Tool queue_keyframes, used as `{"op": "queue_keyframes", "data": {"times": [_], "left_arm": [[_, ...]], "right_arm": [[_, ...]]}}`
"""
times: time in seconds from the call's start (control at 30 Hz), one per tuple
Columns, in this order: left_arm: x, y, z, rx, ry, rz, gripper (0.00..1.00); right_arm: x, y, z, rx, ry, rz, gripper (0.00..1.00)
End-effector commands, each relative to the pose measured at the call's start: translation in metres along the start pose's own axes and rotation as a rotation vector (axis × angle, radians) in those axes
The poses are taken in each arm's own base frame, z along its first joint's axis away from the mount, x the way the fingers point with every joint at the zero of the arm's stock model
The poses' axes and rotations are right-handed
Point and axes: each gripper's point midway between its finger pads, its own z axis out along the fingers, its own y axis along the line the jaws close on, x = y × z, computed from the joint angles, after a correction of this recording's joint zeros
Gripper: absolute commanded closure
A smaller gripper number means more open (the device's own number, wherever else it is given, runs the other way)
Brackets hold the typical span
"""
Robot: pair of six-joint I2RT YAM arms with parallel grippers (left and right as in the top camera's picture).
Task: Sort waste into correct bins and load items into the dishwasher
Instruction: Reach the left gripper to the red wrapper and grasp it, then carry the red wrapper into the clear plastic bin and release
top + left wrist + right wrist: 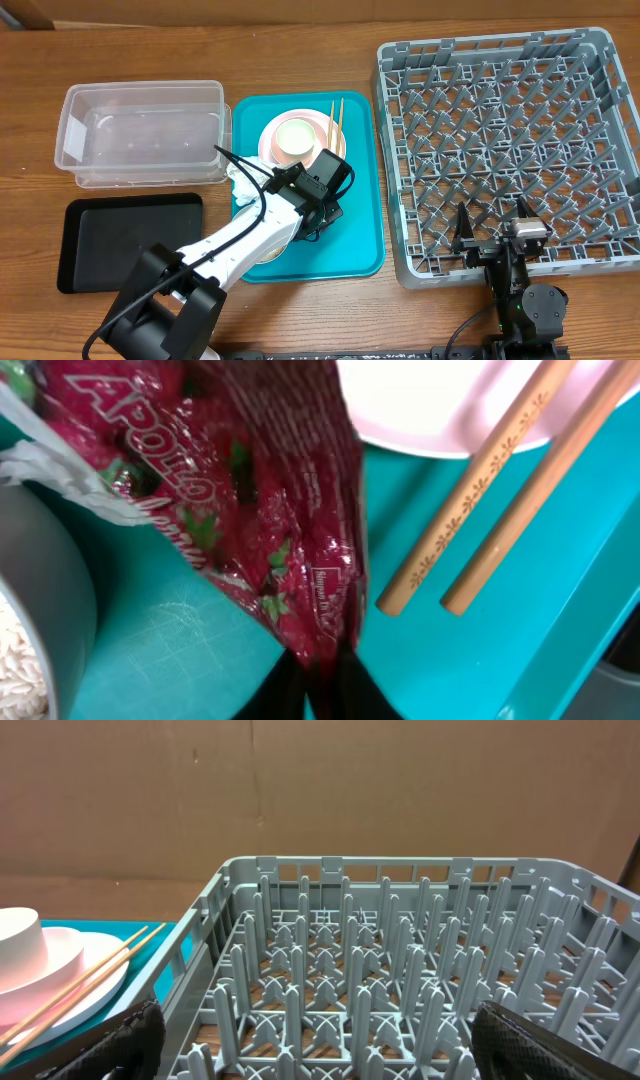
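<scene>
Tray, worktop and backdrop

A teal tray [358, 215] lay flat on the wooden worktop [300, 45], roughly midway across it, with its longer sides running from the near edge towards the far one. It was rectangular, with rounded corners and a low raised rim all round. Close up, its floor showed faint pale scuffs and fine crossing scratches. The worktop was mid-brown, its grain running from side to side. Behind its far edge stood a plain brown cardboard sheet [300, 790], upright and marked by a few faint vertical creases. A paler brown corner at the far left was cut off and could not be identified.
</scene>
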Motion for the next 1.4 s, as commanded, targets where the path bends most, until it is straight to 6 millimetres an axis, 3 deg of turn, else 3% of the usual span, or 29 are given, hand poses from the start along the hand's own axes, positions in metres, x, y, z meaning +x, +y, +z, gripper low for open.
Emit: {"op": "queue_keyframes", "data": {"times": [0.0, 0.17, 0.37, 0.5, 0.67, 0.93, 1.17, 1.27, 1.37], "left_arm": [[-0.004, -0.013, -0.012, 0.043, -0.014, 0.038, 0.93], [-0.023, -0.028, -0.049, 0.104, -0.108, 0.092, 0.93], [-0.073, -0.032, -0.129, 0.152, -0.389, 0.095, 0.96], [-0.116, -0.014, -0.184, 0.111, -0.630, 0.081, 0.96], [-0.152, 0.021, -0.214, 0.061, -0.753, -0.022, 0.96], [-0.205, 0.092, -0.203, -0.014, -0.710, -0.240, 0.93], [-0.230, 0.136, -0.157, -0.071, -0.565, -0.348, 0.89], [-0.238, 0.158, -0.130, -0.123, -0.508, -0.397, 0.81], [-0.245, 0.174, -0.115, -0.155, -0.484, -0.422, 0.60]], "right_arm": [[0.003, 0.000, 0.000, -0.002, 0.000, -0.001, 0.00], [0.003, 0.000, 0.000, -0.002, 0.000, -0.001, 0.00], [0.003, 0.000, 0.000, -0.002, 0.000, -0.001, 0.00], [0.003, 0.000, 0.000, -0.002, 0.000, -0.001, 0.00], [0.003, 0.000, 0.000, -0.002, 0.000, -0.001, 0.00], [0.003, 0.000, 0.000, -0.002, 0.000, -0.001, 0.00], [0.003, 0.000, 0.000, -0.002, 0.000, -0.001, 0.00], [0.003, 0.000, 0.000, -0.002, 0.000, -0.001, 0.00], [0.003, 0.000, 0.000, -0.002, 0.000, -0.001, 0.00]]}}
